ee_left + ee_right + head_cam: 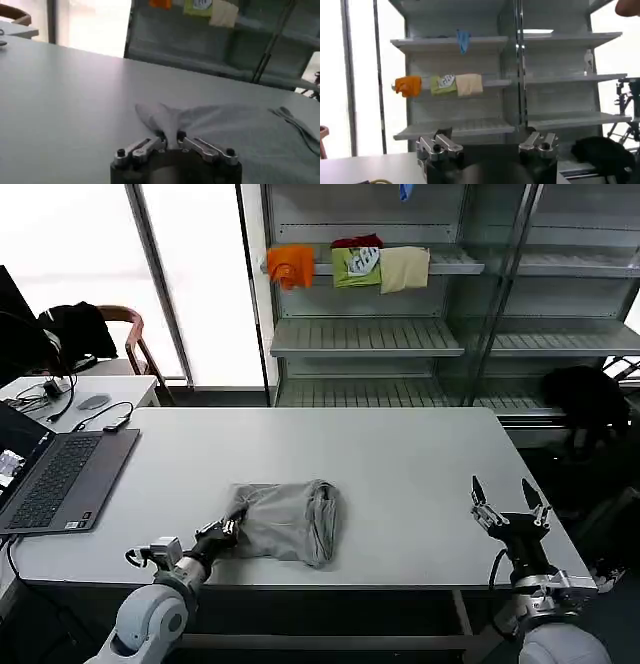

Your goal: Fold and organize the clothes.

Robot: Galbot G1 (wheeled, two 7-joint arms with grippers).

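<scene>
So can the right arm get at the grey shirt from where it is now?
Probably yes: the right end effector hangs open at the table's right edge, with bare tabletop between it and the grey shirt.

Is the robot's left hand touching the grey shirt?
Touching. In the left wrist view the left gripper has its fingers pinched on a corner of the grey shirt.

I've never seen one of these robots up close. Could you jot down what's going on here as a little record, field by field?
Job: folding clothes
Garment: light grey shirt, bunched in a partly folded heap on the white table
Left hand: low at the near table edge, shut on a corner of the shirt
Right hand: open, held above the table's right near corner, apart from the shirt
Beside it: open laptop at the table's left
Behind: shelves with orange, green and cream garments hanging
</scene>
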